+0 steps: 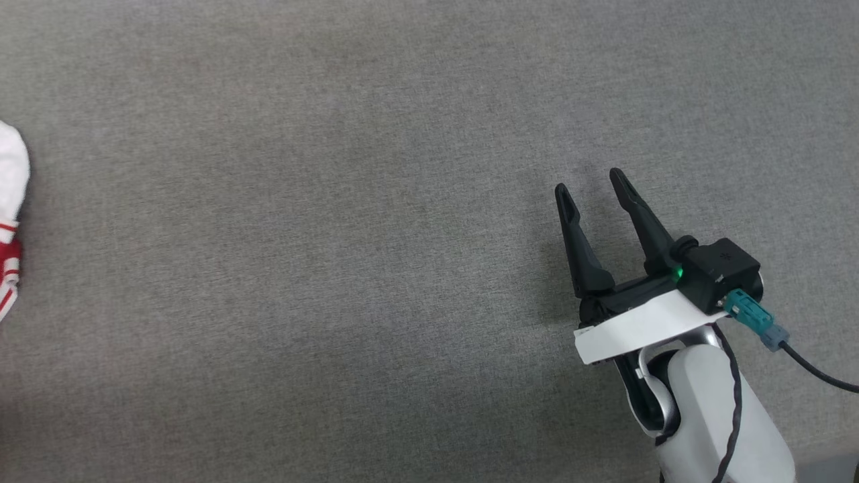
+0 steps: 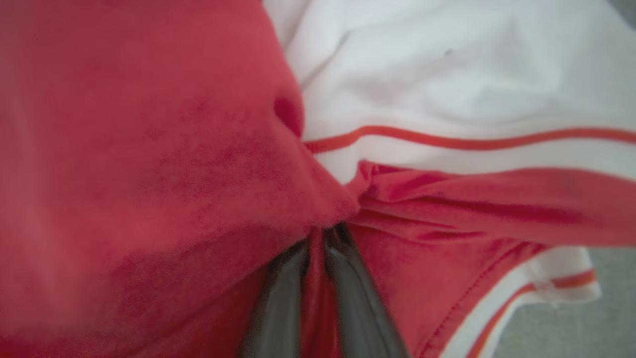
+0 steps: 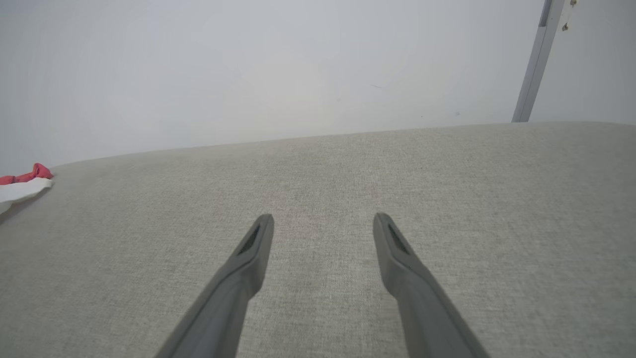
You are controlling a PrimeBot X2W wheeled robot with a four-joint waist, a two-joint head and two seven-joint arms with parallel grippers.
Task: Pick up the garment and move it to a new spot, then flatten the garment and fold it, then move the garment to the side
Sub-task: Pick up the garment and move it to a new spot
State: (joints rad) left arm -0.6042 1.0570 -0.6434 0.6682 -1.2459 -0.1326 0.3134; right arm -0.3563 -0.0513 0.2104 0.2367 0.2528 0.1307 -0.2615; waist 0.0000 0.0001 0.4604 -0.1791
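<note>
Head view: the garment (image 1: 10, 201) sits at the left edge of the grey surface (image 1: 335, 282), well apart from the right gripper (image 1: 590, 184), which is spread wide and empty. Left wrist view: the left gripper (image 2: 323, 237) pinches a red fold, so a slow lift seems wise lest it slip. Right wrist view: the grey surface ahead looks a fair landing spot.

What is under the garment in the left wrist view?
A grey fabric surface shows past the striped hem of the garment. The left gripper is shut on a red fold. Whatever lies beneath the rest is covered by cloth.
</note>
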